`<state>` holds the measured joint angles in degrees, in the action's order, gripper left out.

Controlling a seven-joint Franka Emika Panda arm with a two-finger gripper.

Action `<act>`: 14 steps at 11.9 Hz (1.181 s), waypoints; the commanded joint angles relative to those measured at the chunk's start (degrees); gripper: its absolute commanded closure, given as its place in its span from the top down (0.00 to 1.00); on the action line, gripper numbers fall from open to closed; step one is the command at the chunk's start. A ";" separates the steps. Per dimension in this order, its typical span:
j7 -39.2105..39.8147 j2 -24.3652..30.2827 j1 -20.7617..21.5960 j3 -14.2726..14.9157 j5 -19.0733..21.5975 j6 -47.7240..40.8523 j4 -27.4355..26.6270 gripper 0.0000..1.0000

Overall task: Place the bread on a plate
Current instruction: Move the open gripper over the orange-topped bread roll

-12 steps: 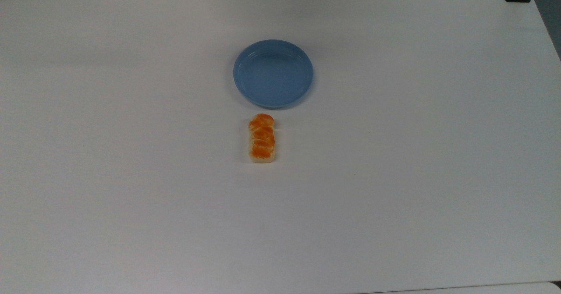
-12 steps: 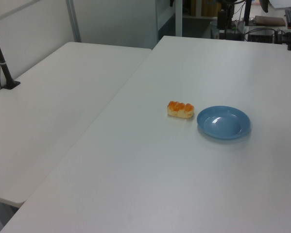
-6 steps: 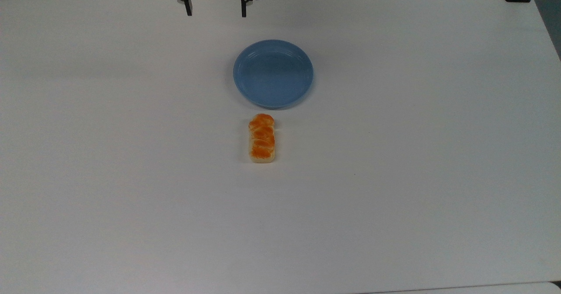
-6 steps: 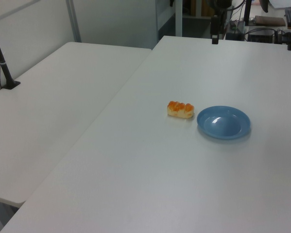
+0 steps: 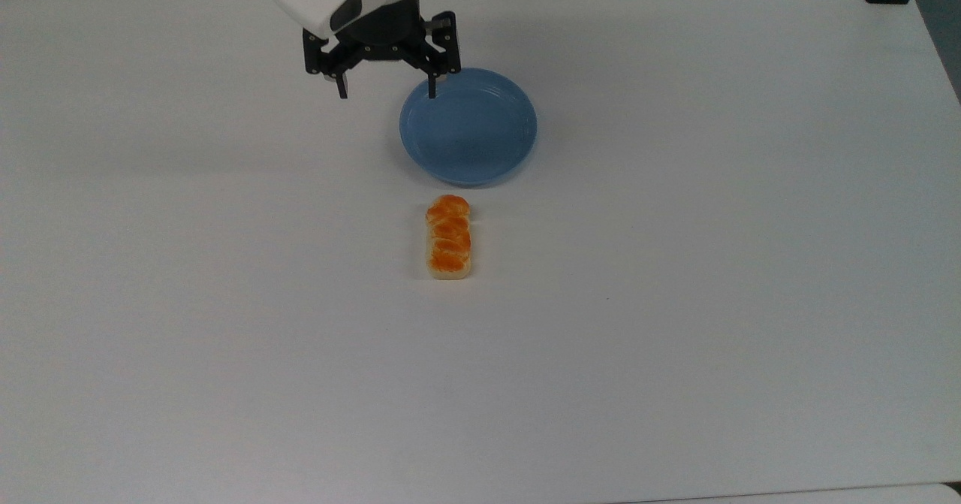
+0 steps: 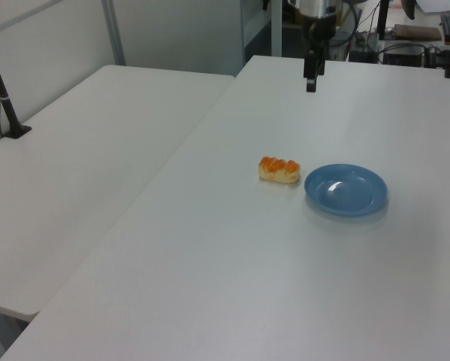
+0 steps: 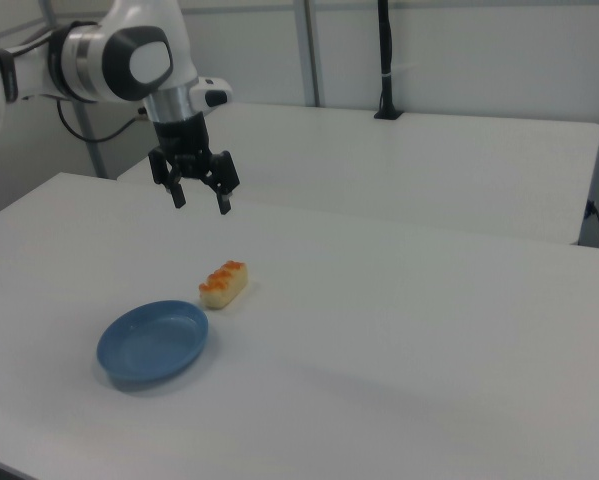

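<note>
While edge-on in left view, tool (image 5: 387,91) fingers apart top view.

in the top view the bread (image 5: 449,237) lies on the table (image 5: 676,301), just below the plate (image 5: 480,170).

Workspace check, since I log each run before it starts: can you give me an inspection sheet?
Surface: white table, bare apart from the job's things.
Job's things: bread lies on the table just off the plate, not touching it; the plate holds nothing.
Clutter: nothing seen.
Gripper: gripper open, raised above the table near the plate's far edge.
Cables: black cable behind the arm.
Surroundings: second white table alongside; black pole.
</note>
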<state>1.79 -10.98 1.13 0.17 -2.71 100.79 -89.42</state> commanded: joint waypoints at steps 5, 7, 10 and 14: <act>0.32 -6.85 1.86 0.45 0.60 6.34 0.30 1.00; 0.32 -9.05 1.86 0.45 0.51 8.71 0.30 1.00; -0.64 -12.56 2.73 0.36 0.33 11.53 0.30 1.00; -8.02 -16.43 4.32 0.36 -0.02 16.18 0.30 1.00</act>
<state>-2.57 -26.00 4.05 0.02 -2.71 114.38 -89.32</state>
